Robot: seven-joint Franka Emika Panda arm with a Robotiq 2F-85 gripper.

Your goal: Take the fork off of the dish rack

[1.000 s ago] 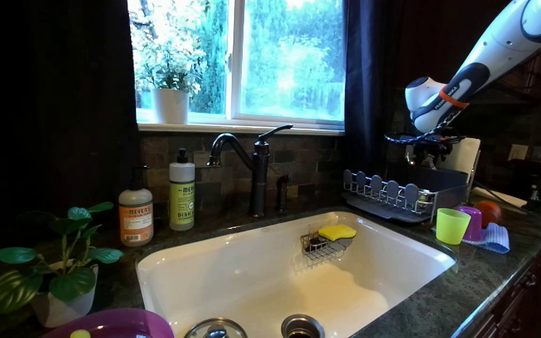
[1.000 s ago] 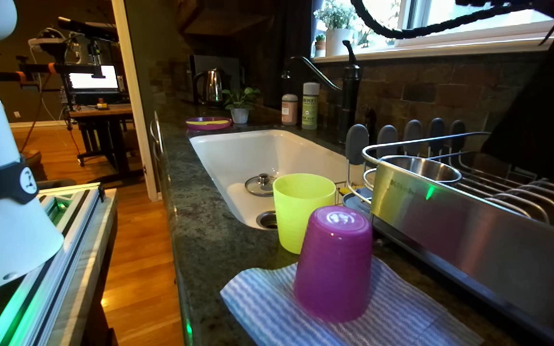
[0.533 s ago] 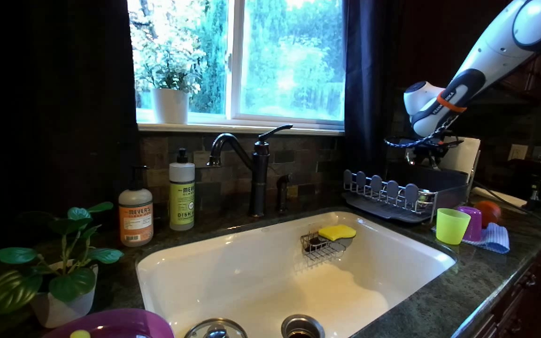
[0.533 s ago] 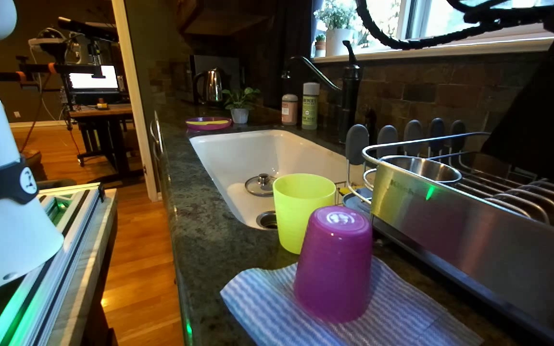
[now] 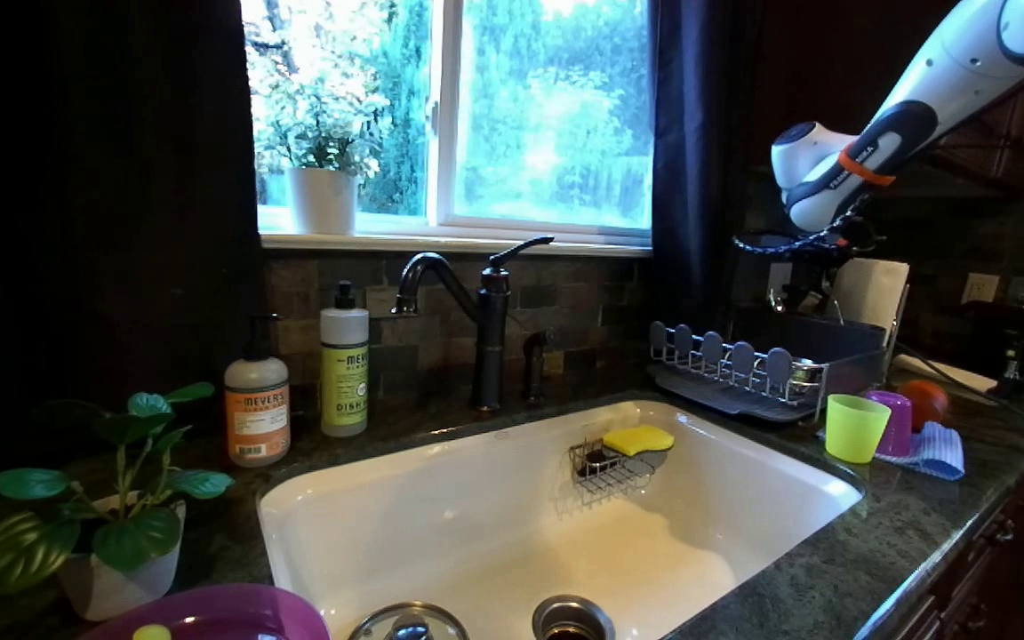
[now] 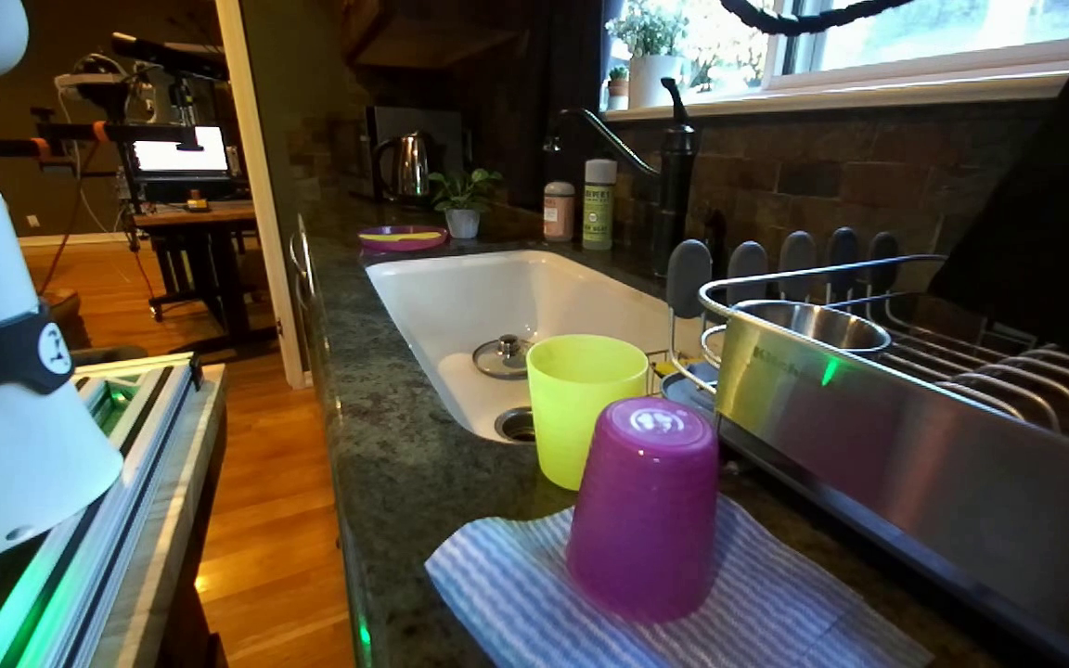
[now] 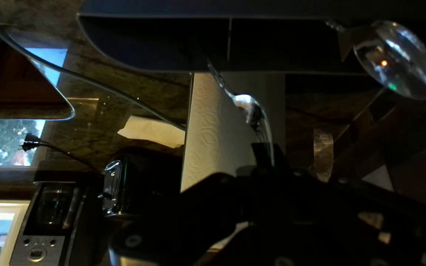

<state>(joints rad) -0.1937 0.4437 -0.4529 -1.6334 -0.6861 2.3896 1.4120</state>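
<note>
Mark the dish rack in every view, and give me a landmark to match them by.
In an exterior view: the dish rack is at the right, on the counter past the sink.
In an exterior view: it runs off the right edge, steel side facing the camera.
Wrist view: what looks like its dark cutlery holder spans the top.
Landmark: the lime-green cup, in both exterior views only.

Jaws pinch the fork (image 7: 247,105) by its tines — spoon (image 7: 401,64) well apart.
</note>
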